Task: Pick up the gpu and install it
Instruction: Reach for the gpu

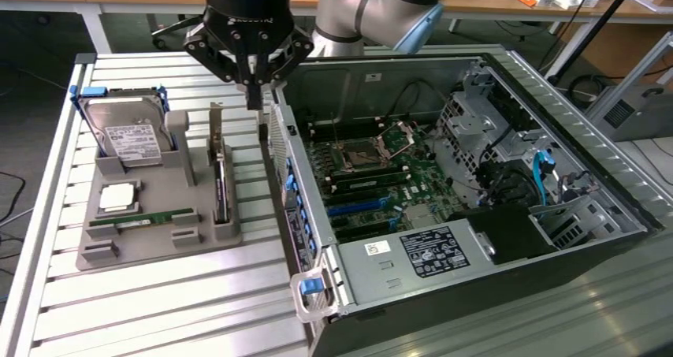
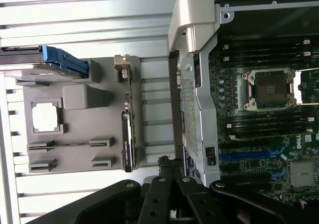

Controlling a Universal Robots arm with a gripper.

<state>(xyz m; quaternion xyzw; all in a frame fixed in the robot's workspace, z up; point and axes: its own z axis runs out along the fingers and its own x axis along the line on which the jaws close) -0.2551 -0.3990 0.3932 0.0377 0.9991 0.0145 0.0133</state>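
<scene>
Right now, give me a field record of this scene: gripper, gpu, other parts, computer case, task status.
gripper: fingers shut, holding nothing, hanging over the gap between the grey holder and the case wall
gpu: standing on edge in the grey holder, untouched, bracket end nearest the gripper
hard drive: leaning in the holder, in a blue frame
memory stick: standing on its long edge in the holder
computer case: open, motherboard exposed
task status: gpu not yet picked up
</scene>
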